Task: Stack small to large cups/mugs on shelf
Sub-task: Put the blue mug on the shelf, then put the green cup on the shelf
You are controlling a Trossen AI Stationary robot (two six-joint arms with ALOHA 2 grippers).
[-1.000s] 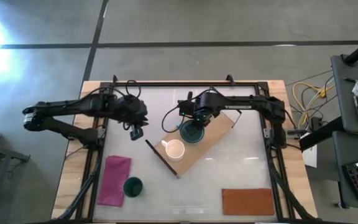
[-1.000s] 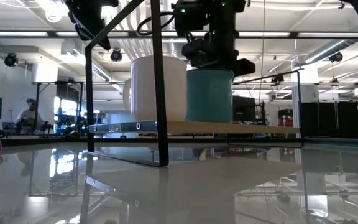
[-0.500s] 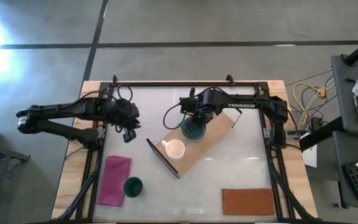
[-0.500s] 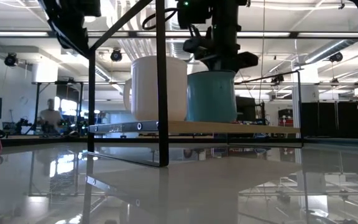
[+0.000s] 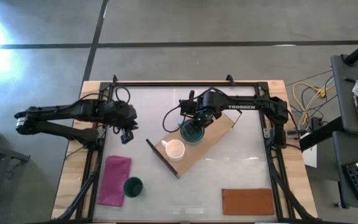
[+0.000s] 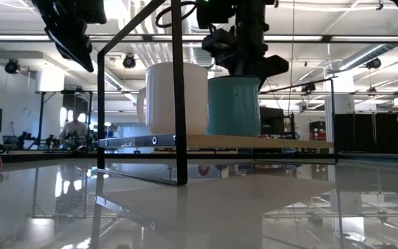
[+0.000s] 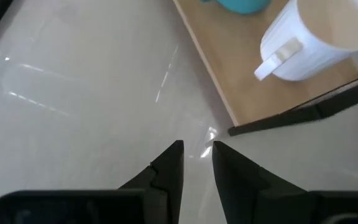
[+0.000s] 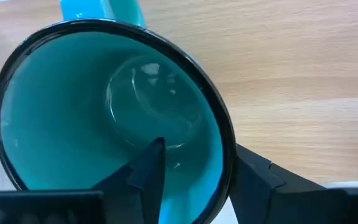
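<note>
The shelf lies slantwise in mid-table. On its board stand a white mug and a teal mug, side by side and upright on their bases. My right gripper is open above the teal mug, one finger inside it and one outside the rim. A dark green tumbler stands on the table at the near left. My left gripper hovers left of the shelf, open by a narrow gap, nothing between its fingers. My right gripper points down over the teal mug's rim, on the side away from the handle. The inner finger stands clear of the wall. Whether the outer finger touches the rim I cannot tell. The mug stands upright on the board.
A magenta cloth lies beside the tumbler. A brown mat lies at the near right. The shelf's black end frames rise above the board. Bare table lies between shelf and near edge.
My left gripper has drawn back toward the table's left edge, away from the shelf. My right gripper has stayed over the teal mug, which stands in the same place on the board.
</note>
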